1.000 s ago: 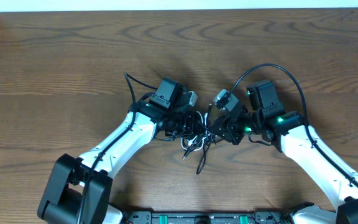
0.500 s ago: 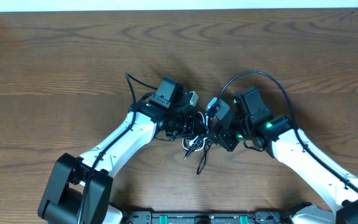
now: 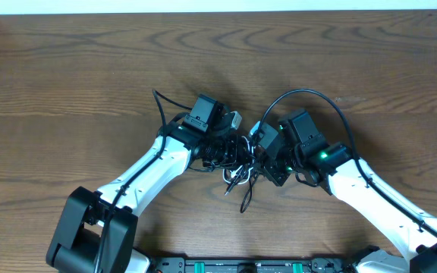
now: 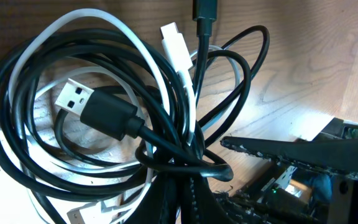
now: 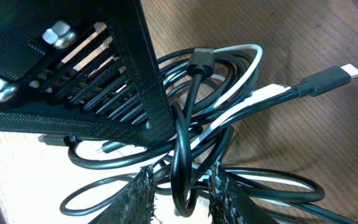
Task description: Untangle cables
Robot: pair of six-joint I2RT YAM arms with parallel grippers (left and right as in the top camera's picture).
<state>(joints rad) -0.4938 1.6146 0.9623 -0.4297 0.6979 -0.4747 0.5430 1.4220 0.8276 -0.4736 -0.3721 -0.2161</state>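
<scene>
- Brown wood-grain table (image 3: 89, 68). A tangled bundle of thin black cables with one white one (image 3: 239, 168) sits mid-table, between my two grippers.
- My left gripper (image 3: 232, 150) has its jaws closed tight on the cables. In the left wrist view the strands converge into one knot right where my fingers (image 4: 188, 199) pinch them.
- Loops fan out from that pinch. A black rectangular USB-A plug (image 4: 95, 109) lies inside the loops, and a white flat plug (image 4: 176, 40) pokes out near the top.
- My right gripper (image 3: 262, 161) sits against the bundle from the other side, just beside the left gripper.
- Right jaws stand apart. One black loop runs up between the textured fingertips (image 5: 143, 193), with a gap on both sides, so nothing is clamped.
- In the right wrist view the left gripper's black ribbed body fills the upper left, against the bundle. A black slim plug with a bare metal tip (image 5: 331, 76) points right over bare wood.
- One loose black tail (image 3: 245, 201) trails from the bundle toward the robot base.
</scene>
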